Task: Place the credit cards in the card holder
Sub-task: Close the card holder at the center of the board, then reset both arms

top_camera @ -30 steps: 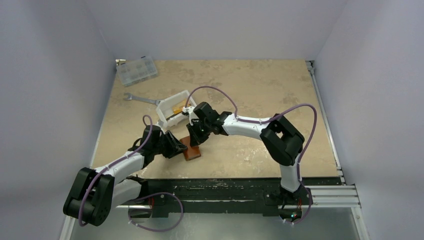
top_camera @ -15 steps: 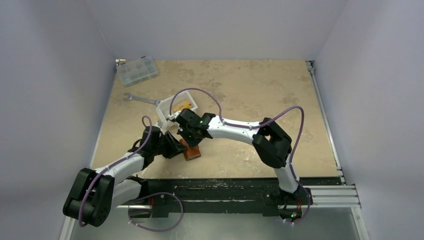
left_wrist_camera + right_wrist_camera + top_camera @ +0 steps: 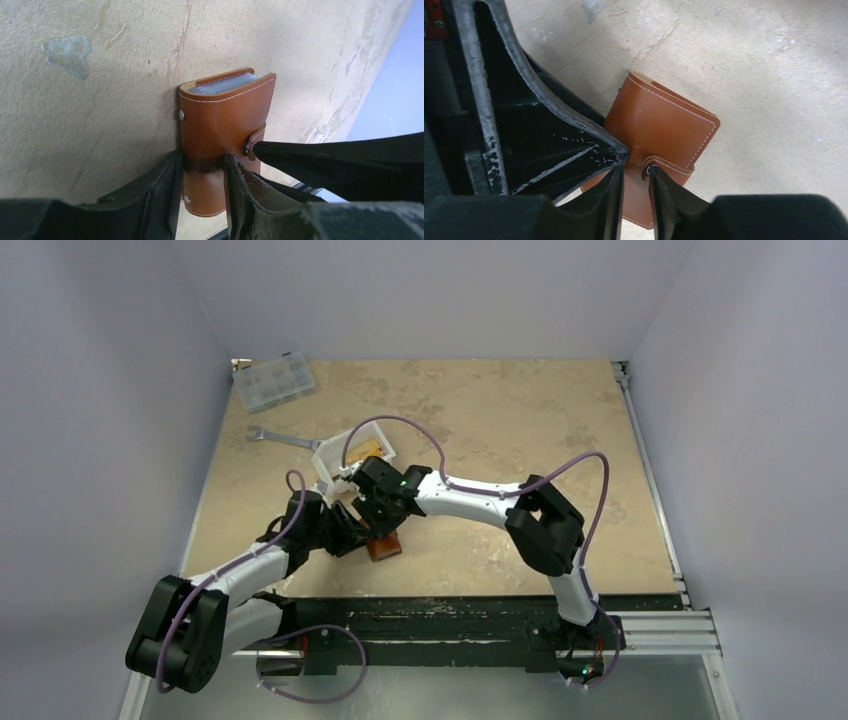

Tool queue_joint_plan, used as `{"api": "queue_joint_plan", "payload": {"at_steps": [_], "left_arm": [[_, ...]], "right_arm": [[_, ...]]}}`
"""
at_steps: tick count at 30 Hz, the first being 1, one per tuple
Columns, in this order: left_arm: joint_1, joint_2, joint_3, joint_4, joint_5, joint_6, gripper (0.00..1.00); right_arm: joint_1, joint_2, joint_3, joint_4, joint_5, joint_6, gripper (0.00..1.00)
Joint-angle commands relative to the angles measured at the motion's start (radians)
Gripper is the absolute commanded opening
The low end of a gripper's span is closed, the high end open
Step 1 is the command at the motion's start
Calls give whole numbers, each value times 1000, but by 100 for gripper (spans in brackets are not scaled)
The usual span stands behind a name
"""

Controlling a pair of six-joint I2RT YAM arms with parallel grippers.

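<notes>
Card holder (image 3: 222, 120): lay closed; far edges stood clear of both jaws.
Left gripper (image 3: 202, 182): straddled the holder's spine edge.
Right gripper (image 3: 636, 169): narrowly parted, tips at snap tab (image 3: 669, 167).

Cannot see most of the card holder (image 3: 386, 546) from above, buried under the left gripper (image 3: 354, 535) and right gripper (image 3: 377, 519), nor make out what the yellow-orange item inside the white tray (image 3: 321, 453) is.

White arms (image 3: 470, 495), black joints (image 3: 545, 530), purple cables (image 3: 395, 419) — left pincer (image 3: 200, 165) black.
</notes>
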Motion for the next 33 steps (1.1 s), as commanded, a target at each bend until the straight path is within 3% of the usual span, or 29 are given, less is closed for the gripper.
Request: {"api": "queue_joint_plan", "payload": {"at_steps": [1, 5, 9, 12, 18, 20, 26, 29, 33], "left_arm": [[-29, 18, 81, 4, 57, 46, 38], [-29, 46, 86, 29, 94, 104, 40], [-41, 142, 95, 120, 143, 130, 39], [-133, 235, 164, 140, 80, 142, 39], [-397, 592, 436, 230, -78, 77, 38], [-450, 746, 566, 283, -73, 46, 38], [-635, 1213, 1145, 309, 67, -48, 35], [-669, 1282, 1250, 303, 84, -72, 34], [-628, 1201, 1203, 254, 65, -21, 37]], "right_arm": [[-38, -14, -43, 61, -184, 43, 39], [-130, -264, -109, 78, -169, 45, 54], [-256, -461, -206, 51, -119, 8, 55], [-362, -602, -310, 47, -94, -9, 55], [-454, -874, -415, 20, -17, -19, 60], [-465, -939, -428, -10, 23, -12, 63], [-495, -1180, -440, -97, 255, 101, 70], [-497, -1292, -414, -104, 358, 146, 73], [-497, -1365, -363, -129, 464, 138, 74]]}}
